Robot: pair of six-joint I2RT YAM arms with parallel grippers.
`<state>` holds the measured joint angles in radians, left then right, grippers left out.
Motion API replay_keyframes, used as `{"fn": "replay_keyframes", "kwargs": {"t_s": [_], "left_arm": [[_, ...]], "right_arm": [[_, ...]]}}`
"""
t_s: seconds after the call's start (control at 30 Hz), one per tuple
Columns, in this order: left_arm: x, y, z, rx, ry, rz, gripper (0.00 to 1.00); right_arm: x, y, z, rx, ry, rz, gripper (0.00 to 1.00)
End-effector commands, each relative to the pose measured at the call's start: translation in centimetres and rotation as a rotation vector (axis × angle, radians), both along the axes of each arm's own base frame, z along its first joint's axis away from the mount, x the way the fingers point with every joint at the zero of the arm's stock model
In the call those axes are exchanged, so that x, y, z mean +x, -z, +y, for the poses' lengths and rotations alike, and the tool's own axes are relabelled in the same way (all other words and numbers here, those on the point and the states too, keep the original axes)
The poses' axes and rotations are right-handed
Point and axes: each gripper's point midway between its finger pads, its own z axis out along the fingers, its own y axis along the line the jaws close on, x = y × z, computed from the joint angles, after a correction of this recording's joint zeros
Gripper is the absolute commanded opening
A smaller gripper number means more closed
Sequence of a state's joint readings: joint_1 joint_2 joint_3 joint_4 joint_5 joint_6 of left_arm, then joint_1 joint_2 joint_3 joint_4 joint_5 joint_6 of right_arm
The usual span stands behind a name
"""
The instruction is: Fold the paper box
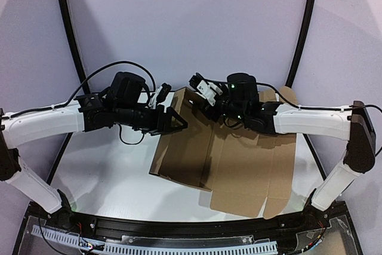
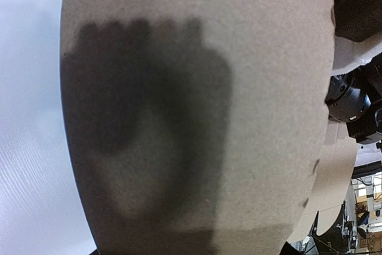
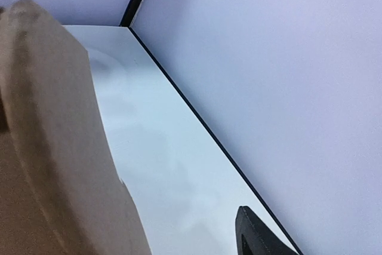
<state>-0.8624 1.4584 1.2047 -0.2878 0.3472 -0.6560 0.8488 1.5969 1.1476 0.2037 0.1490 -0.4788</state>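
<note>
One brown paper box, two robot arms, one white table

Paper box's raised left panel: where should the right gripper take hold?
Likely the paper box panel's top edge, from above, a finger each side: it stands tilted off the flat sheet, leaving that edge exposed. The left gripper is at its outer face.
</note>
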Motion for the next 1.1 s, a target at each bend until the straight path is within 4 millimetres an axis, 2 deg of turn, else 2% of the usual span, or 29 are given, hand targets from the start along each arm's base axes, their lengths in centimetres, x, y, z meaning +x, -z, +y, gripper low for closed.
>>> {"fn": "replay_keyframes", "kwargs": {"t_s": [0.0, 0.13, 0.27, 0.43, 0.53, 0.63, 0.73, 0.8, 0.93, 1.07], "left_arm": [[-1.8, -3.3, -1.3, -0.113, 0.095, -0.059, 0.22], [-1.7, -3.2, -1.2, -0.108, 0.089, -0.057, 0.22], [-1.0, -2.9, -0.6, -0.086, 0.040, -0.066, 0.22], [-0.6, -3.0, 0.5, -0.076, -0.010, -0.081, 0.21], [-0.5, -3.0, 1.1, -0.072, -0.030, -0.091, 0.22], [-0.3, -2.8, 1.8, -0.063, -0.066, -0.099, 0.21], [0.3, -2.4, 2.9, -0.053, -0.139, -0.109, 0.22], [1.4, -1.9, 4.4, -0.035, -0.242, -0.120, 0.23], [3.6, -1.0, 7.5, -0.034, -0.466, -0.134, 0.24], [5.4, -0.1, 10.1, -0.090, -0.665, -0.124, 0.26]], "right_arm": [[-2.3, -3.2, 2.6, 0.080, -0.160, -0.020, 0.63], [-3.6, -3.1, 3.2, 0.060, -0.242, -0.008, 0.71], [-6.4, -3.1, 2.7, 0.003, -0.365, -0.024, 0.93], [-9.1, -1.6, 1.2, -0.144, -0.462, 0.020, 0.98], [-9.3, -2.0, 0.5, -0.176, -0.453, 0.028, 0.98], [-8.4, -4.0, -0.1, -0.094, -0.369, -0.007, 0.98], [-6.9, -8.4, -1.6, 0.077, -0.215, -0.061, 0.98], [-6.7, -11.1, -3.0, 0.202, -0.137, -0.044, 0.98], [-7.3, -15.4, -5.3, 0.387, -0.058, 0.030, 0.98], [-9.1, -17.4, -6.8, 0.480, -0.077, 0.075, 0.98]]}}
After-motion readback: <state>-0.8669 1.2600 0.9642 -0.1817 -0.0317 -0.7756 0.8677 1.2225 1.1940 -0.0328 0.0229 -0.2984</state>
